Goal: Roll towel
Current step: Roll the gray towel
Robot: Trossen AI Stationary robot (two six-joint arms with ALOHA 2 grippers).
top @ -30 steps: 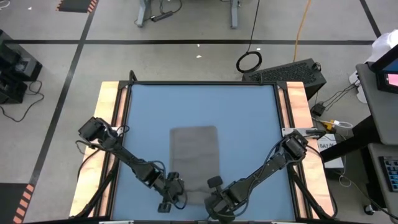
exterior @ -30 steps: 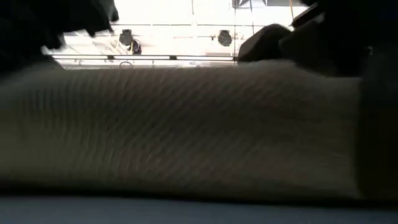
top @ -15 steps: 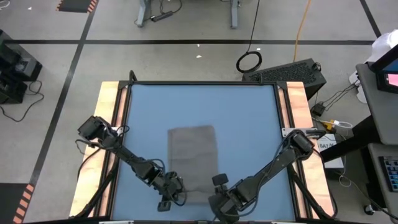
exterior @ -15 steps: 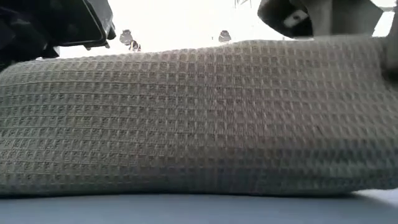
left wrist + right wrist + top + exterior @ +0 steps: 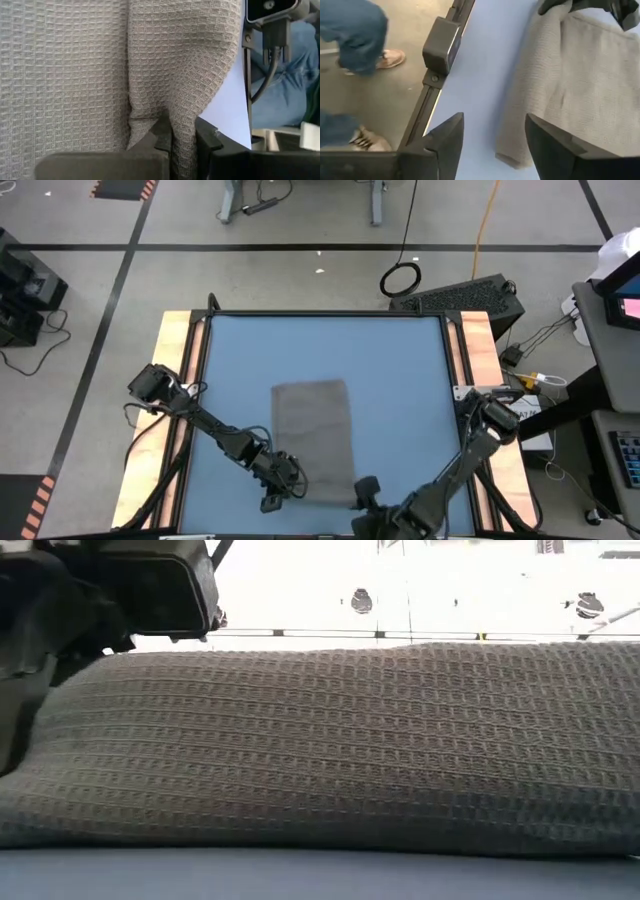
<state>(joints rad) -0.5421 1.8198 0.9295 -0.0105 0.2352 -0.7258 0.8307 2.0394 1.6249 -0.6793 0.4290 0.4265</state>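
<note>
The grey waffle-weave towel lies flat on the blue table. Its near end is turned over into a thick fold that fills the low view. My left gripper is shut on this fold at the near left corner; the left wrist view shows it too. My right gripper is open and hangs over bare table, right of the towel's near right corner, close to the near edge. It touches nothing. My left gripper pinches the raised fold at the towel's near end between its two fingers, close to the left side edge. The fingers slant down from the table's near left. The fold stands up between them; the rest of the towel lies on the table.
A dark camera box sits on the table's near rail, with its cables showing in the left wrist view. A person in jeans stands just beyond that rail. Open blue table lies to the far side and right of the towel.
My right gripper has let go of the towel's near right corner and opened. It has risen and drawn off toward the table's right and near edge, leaving the low view. The freed fold has settled on the table. My left gripper keeps its hold, shifting slightly rightward.
</note>
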